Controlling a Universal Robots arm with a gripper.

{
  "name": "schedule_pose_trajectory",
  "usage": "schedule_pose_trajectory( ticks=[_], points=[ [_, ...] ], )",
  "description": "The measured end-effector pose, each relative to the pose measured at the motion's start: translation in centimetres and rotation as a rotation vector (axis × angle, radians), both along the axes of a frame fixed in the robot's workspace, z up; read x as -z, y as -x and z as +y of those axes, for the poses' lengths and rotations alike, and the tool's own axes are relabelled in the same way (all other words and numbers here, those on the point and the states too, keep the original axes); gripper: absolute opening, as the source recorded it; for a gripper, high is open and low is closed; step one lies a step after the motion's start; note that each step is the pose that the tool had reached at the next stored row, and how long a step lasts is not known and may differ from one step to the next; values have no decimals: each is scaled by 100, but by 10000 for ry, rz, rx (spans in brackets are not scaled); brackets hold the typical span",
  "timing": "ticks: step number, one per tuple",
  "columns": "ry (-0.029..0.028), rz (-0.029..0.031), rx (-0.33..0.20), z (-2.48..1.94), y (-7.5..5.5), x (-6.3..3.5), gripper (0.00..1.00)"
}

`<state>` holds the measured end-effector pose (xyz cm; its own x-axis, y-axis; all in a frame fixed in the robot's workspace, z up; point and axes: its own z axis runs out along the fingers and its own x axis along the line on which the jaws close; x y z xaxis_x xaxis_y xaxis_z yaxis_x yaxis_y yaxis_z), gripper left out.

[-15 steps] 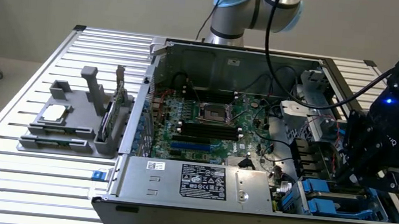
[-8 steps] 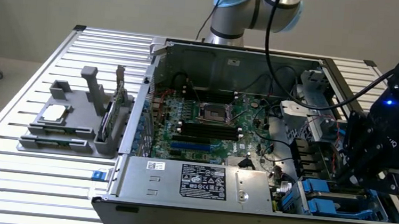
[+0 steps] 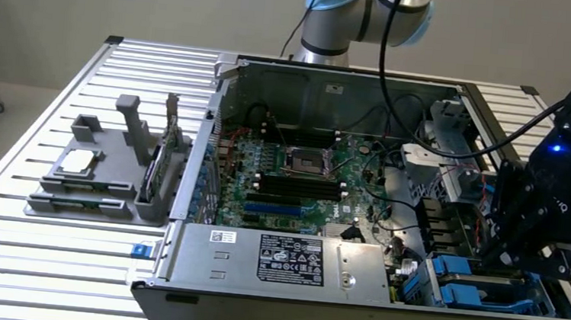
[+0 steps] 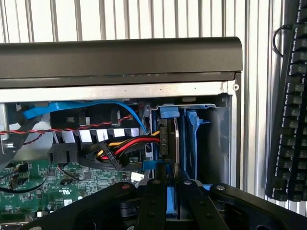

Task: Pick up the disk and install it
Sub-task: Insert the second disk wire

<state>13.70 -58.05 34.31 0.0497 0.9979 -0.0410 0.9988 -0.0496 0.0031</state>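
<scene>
The disk (image 4: 176,139) stands on edge in the drive bay at the corner of the open computer case (image 3: 323,75), a thin silver slab with a blue carrier frame (image 4: 169,112) along it. My gripper (image 4: 171,188) hangs directly over it, its black fingers (image 4: 153,196) drawn close together with the blue edge of the carrier pinched between them. In the exterior view, my gripper (image 3: 522,259) is low over the blue bays (image 3: 459,281) at the case's near corner on that view's right.
A second blue carrier (image 4: 194,139) sits beside the disk. Red, yellow and black power cables (image 4: 129,146) lie close by. The grey power-supply box (image 3: 278,259), motherboard (image 3: 294,180), a grey fixture with a chip (image 3: 91,175) and a keyboard (image 4: 290,120) surround the area.
</scene>
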Motion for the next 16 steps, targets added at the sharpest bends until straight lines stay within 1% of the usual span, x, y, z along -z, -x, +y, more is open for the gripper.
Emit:
schedule_pose_trajectory(
  ticks=[16],
  points=[
    [-2, 0, 102, 10, 8, 5, 16]
  ],
)
